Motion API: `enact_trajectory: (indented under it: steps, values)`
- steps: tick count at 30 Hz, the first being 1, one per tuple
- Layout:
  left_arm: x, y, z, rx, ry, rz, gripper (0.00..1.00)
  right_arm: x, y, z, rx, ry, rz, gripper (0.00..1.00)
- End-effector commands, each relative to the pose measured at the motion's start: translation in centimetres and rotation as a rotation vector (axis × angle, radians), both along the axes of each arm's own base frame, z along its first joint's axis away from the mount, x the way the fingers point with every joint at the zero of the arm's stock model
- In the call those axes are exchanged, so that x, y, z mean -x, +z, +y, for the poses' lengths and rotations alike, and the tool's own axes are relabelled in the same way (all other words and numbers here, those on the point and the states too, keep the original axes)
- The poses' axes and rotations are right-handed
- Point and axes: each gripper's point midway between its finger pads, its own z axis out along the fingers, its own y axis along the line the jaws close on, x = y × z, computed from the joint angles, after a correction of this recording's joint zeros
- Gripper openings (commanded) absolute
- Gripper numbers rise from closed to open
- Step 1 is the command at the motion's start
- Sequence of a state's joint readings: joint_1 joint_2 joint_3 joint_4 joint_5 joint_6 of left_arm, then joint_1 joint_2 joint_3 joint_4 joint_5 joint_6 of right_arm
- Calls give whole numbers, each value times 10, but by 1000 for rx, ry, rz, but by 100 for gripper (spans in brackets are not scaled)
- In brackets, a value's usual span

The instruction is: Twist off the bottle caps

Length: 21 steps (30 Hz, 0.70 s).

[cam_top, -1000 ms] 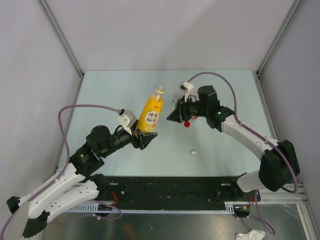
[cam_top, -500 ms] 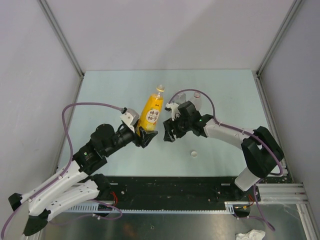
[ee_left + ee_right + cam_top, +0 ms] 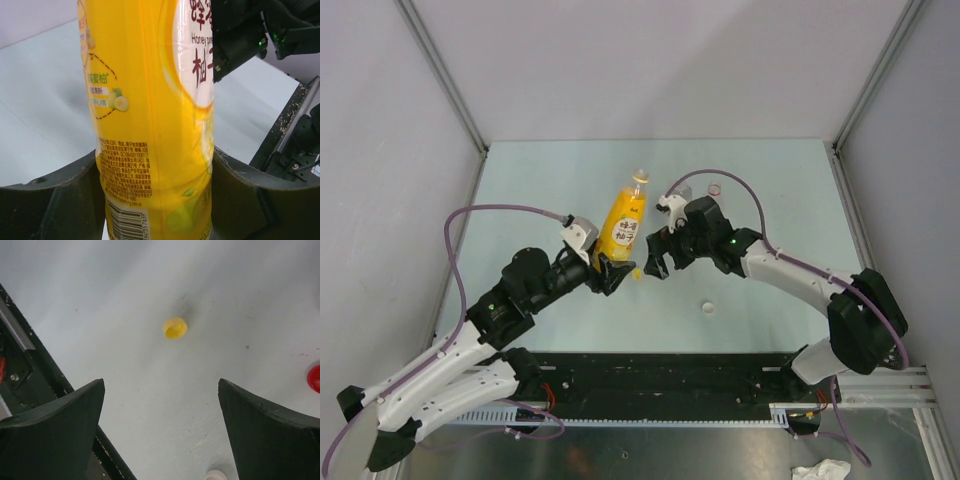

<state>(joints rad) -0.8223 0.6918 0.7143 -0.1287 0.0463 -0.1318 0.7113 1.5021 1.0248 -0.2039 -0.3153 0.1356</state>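
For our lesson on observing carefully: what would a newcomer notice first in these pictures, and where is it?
The bright yellow bottle stands out near the middle of the table, clamped near its base by the left gripper, and its neck appears uncapped. Just to its right, the right gripper hangs wide open over the table. A small yellow cap lies below it, and a red cap shows at the right edge of the right wrist view.

bottle (image 3: 623, 225): in left pincer (image 3: 608, 271)
nearest cap (image 3: 638, 272): on surface (image 3: 550, 180), just right of bottle's base
second cap (image 3: 707, 307): on surface, farther right of bottle
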Motion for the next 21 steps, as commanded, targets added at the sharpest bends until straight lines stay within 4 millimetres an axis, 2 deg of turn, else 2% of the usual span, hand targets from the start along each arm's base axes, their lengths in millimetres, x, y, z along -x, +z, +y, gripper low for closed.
enact_trajectory:
  steps: [1, 6, 14, 21]
  values:
    - [-3, 12, 0, 35, 17, -27, 0, -3, 50, 5, -115, 15, -84, 99]
    - [-2, 16, 1, 39, 14, -37, 0, 3, 103, -1, -276, 66, -116, 99]
    - [4, 18, -6, 43, -39, -31, 0, 10, 205, -28, -592, 158, -211, 99]
    - [16, 21, -21, 53, -141, -7, 0, 35, 285, -43, -839, 274, -259, 99]
